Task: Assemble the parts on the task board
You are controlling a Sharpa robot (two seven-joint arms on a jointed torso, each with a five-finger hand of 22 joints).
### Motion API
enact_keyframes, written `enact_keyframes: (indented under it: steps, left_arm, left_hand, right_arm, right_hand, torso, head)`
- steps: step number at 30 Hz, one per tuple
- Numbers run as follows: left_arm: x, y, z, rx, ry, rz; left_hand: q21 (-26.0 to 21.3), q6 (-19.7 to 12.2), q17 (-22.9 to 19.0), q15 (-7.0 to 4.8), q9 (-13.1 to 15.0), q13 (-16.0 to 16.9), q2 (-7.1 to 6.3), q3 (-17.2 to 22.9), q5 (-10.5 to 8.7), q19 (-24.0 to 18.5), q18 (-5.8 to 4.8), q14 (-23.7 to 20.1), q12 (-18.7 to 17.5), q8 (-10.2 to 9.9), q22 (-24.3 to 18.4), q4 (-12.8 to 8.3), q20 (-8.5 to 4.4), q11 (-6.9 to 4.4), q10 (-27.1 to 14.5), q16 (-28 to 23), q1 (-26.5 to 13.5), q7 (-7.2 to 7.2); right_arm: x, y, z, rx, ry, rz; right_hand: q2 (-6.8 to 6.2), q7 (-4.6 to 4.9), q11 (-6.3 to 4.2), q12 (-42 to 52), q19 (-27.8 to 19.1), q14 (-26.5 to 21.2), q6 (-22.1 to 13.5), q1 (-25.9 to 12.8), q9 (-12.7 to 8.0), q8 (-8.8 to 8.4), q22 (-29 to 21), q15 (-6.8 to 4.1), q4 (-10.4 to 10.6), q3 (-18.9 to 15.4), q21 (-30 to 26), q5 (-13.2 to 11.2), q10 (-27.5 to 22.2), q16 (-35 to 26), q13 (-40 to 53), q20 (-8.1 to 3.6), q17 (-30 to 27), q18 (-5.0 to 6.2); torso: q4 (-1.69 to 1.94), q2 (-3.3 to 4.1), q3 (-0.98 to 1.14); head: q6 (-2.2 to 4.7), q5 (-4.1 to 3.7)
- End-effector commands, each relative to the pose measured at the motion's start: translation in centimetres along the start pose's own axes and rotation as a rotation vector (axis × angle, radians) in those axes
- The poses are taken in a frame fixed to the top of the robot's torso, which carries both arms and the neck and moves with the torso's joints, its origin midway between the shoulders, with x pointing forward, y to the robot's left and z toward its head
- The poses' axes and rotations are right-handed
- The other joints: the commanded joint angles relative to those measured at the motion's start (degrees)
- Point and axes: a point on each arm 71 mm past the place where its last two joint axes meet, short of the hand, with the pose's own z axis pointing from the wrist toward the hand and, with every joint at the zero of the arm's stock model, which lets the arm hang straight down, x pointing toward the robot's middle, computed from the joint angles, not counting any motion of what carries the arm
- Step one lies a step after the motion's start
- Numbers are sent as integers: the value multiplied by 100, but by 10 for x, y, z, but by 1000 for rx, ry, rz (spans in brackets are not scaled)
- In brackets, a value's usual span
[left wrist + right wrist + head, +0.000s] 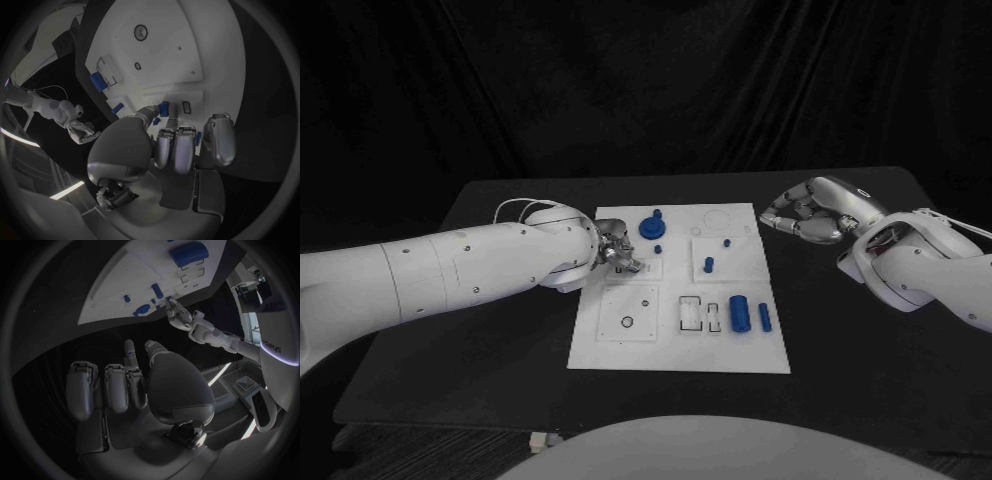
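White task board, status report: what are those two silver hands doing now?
Left hand over white task board, touching small blue part. Right hand off board, fingers curled, holding nothing. Nothing blocking.

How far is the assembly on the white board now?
Seemingly early. On the task board, one blue part stands at the far edge; two blue cylinders lie loose near the right. The left hand works over the board. The right hand hovers beside it, holding nothing.
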Motion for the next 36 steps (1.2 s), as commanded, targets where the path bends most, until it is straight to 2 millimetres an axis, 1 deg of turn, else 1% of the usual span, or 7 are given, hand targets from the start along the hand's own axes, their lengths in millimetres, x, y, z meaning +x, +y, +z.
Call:
enact_keyframes:
  steps: [1,3,6,18,24,29,36]
  left_arm:
    - [1,1,0,10,-7,-3]
    - [1,1,0,10,-9,-4]
    - [1,2,0,8,-10,-5]
    - [-2,3,-2,-15,-4,-3]
    - [-11,5,-5,-62,89,-60]
    - [-25,5,-8,-97,180,-55]
    - [-37,4,-6,-117,261,-53]
  left_hand:
    - [-4,37,824,11,19,1509,-81,407,46,11,105,182,20,64,928,-274,-10,13,594,-18,-30,-52]
    - [4,60,831,7,36,1509,-140,629,59,27,103,188,20,109,945,-346,-19,13,594,-14,-64,-55]
    - [15,77,845,0,50,1509,-194,777,37,43,97,200,20,144,959,-391,-17,4,594,-6,-109,-57]
    - [44,145,874,-20,74,1509,-301,928,-182,88,88,228,20,222,990,-404,-32,-22,594,11,-281,-91]
    - [42,164,874,-34,77,1509,-341,981,-226,96,88,231,20,242,995,-454,-43,-39,594,10,-284,-112]
    - [74,176,942,-41,75,1509,-368,1007,-251,123,79,273,20,247,1010,-490,-50,-45,594,46,-288,-118]
    - [82,235,1017,-59,54,1509,-411,1166,-258,145,75,320,20,249,1024,-642,-70,-61,594,87,-282,-129]
  right_arm:
    - [1,-2,-1,18,6,1]
    - [1,-2,-1,18,7,1]
    - [1,-2,-1,19,7,1]
    - [2,-2,-1,25,11,1]
    - [2,-3,-1,28,13,1]
    - [2,-3,0,30,15,1]
    - [3,-3,0,33,17,1]
  right_hand:
    - [-11,4,43,20,279,350,-45,68,5,-28,1283,25,-5,33,-25,44,610,-28,1506,50,27,-9]
    - [-11,4,43,20,277,349,-45,72,5,-29,1282,25,-7,36,-29,60,610,-30,1506,50,21,-8]
    - [-11,3,43,20,275,349,-44,77,5,-29,1280,25,-8,40,-33,75,610,-30,1506,50,19,-7]
    - [-6,0,40,20,271,345,-40,103,7,-30,1277,23,-21,60,-43,134,610,-37,1506,49,0,-4]
    - [-6,-1,39,20,269,343,-40,114,7,-30,1275,23,-27,65,-46,144,610,-41,1506,49,-10,-3]
    - [-5,-1,39,20,267,343,-39,122,7,-30,1274,22,-33,70,-51,150,610,-40,1506,49,-9,-2]
    - [-4,-2,38,20,265,342,-38,136,8,-31,1273,21,-41,78,-53,160,610,-44,1506,48,-17,-1]
  torso:
    - [1,2,2]
    - [1,1,2]
    - [1,-1,0]
    - [2,-1,0]
    - [3,-5,0]
    - [-4,-7,2]
    - [-2,-9,6]
  head:
    - [-1,-10]
    - [-1,-17]
    - [-1,-28]
    - [-1,-60]
    - [-1,-76]
    - [-1,-78]
    - [-1,-93]
